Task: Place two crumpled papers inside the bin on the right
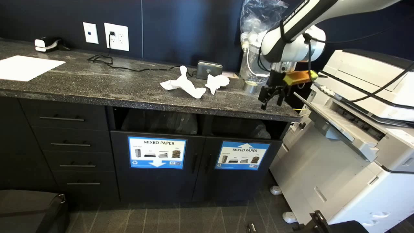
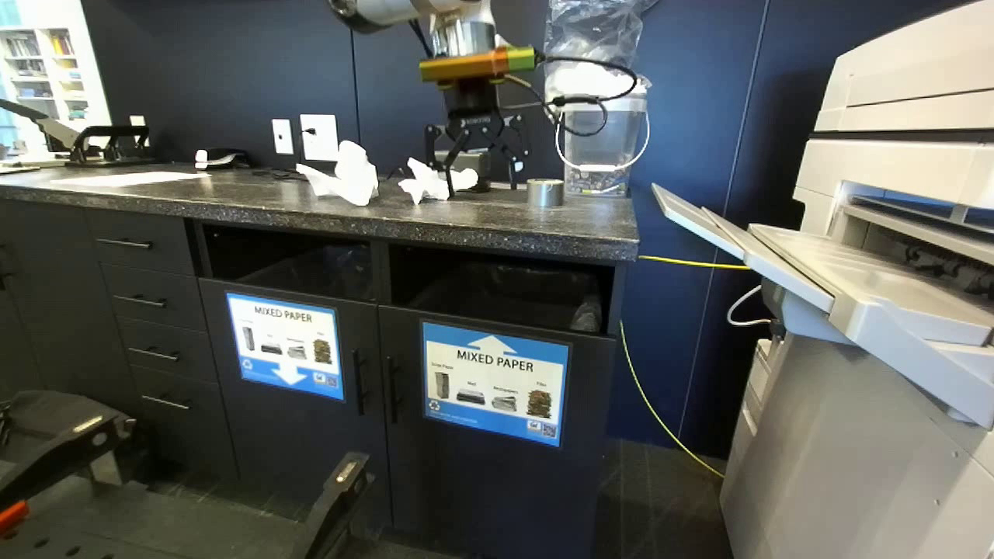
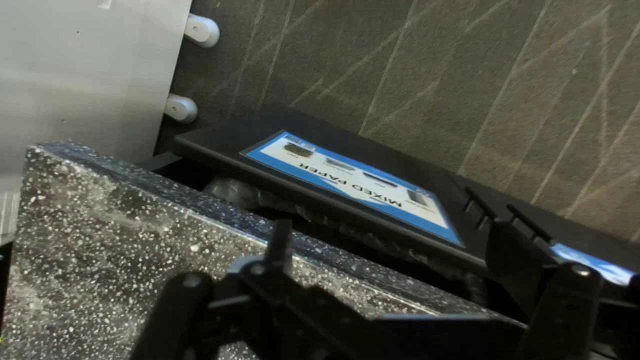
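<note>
Countertop (image 1: 129, 84), dark, speckled. Directly on it: white sheet (image 1: 27, 68), flat; small black-and-white device (image 1: 45, 45), toward the back; black cable (image 1: 129, 69), lying loose; larger crumpled paper (image 1: 183, 83); smaller crumpled paper (image 1: 216, 82), just beside the larger; dark box (image 1: 209, 70), upright, behind the smaller paper; silver tape roll (image 2: 545, 193), lying flat; clear bucket (image 2: 621, 144), upright, behind the roll; long-handled desk tool (image 2: 81, 142), opposite end.

The countertop (image 1: 139, 85) is free at its front right corner, over the right bin opening (image 2: 501, 287). A tape roll (image 2: 545, 192) and bucket (image 2: 602, 136) crowd the back right corner; a copier tray (image 2: 893, 273) flanks the right edge.
</note>
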